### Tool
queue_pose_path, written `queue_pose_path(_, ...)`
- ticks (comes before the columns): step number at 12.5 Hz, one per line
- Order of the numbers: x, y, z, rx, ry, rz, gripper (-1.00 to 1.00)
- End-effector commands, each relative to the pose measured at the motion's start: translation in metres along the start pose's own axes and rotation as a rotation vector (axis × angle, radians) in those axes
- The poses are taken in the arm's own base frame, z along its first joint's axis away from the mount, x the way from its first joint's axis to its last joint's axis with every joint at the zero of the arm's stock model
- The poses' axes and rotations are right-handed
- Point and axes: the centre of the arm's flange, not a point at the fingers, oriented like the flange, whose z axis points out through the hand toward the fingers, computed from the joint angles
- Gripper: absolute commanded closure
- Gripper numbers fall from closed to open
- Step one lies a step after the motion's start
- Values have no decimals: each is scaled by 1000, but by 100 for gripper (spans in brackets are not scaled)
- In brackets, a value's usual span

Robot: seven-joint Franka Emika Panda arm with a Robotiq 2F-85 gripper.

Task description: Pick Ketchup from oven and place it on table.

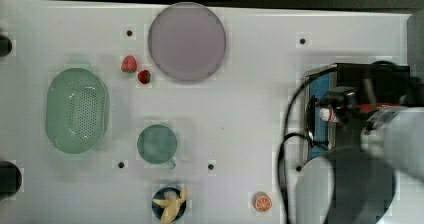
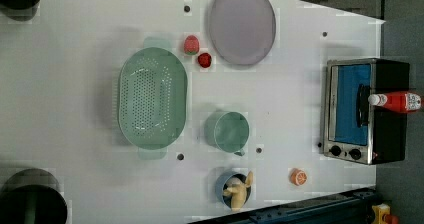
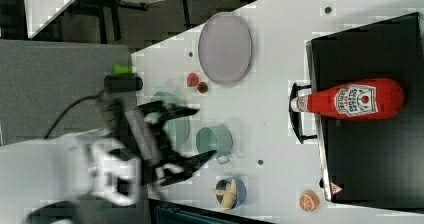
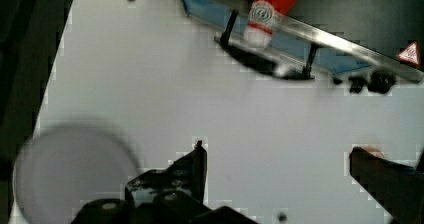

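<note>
The Ketchup [image 3: 350, 100] is a red bottle with a white cap, lying on its side on top of the black oven [image 3: 370, 154]. Its cap reaches past the oven's front edge above the door handle. The left view has the Ketchup [image 2: 400, 101] on the oven [image 2: 365, 109] at the left view's right. My gripper [image 3: 195, 134] hangs open and empty above the white table [image 3: 280, 84], well short of the oven. In the wrist view the gripper [image 4: 280, 159] stands wide open, with the Ketchup [image 4: 272, 4] and the oven door [image 4: 300, 39] ahead of it. In the top view my arm [image 1: 380, 134] covers most of the oven, and the Ketchup cap [image 1: 325, 115] peeks out.
On the table are a purple plate [image 1: 186, 41], two strawberries [image 1: 129, 64], a green colander [image 1: 76, 110], a green cup [image 1: 157, 144], a blue bowl holding a yellow piece [image 1: 170, 204] and an orange slice [image 1: 262, 202]. A black cable [image 1: 287, 134] hangs from the arm.
</note>
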Motion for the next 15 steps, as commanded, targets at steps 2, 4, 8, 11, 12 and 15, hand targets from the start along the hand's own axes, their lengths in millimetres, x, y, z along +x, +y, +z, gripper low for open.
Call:
queue_pose_path(2, 67, 22, 29, 13, 74, 127, -100)
queue_pose_path(4, 93, 26, 46, -13, 97, 169, -100)
queue_pose_path(8, 139, 32, 77, -78, 123, 246, -100)
queue_pose_path(11, 168, 38, 104, -44, 142, 322, -100)
queue_pose_path(12, 175, 40, 117, -33, 139, 346, -100)
queue_pose_path(15, 188, 47, 153, -55, 118, 391, -100)
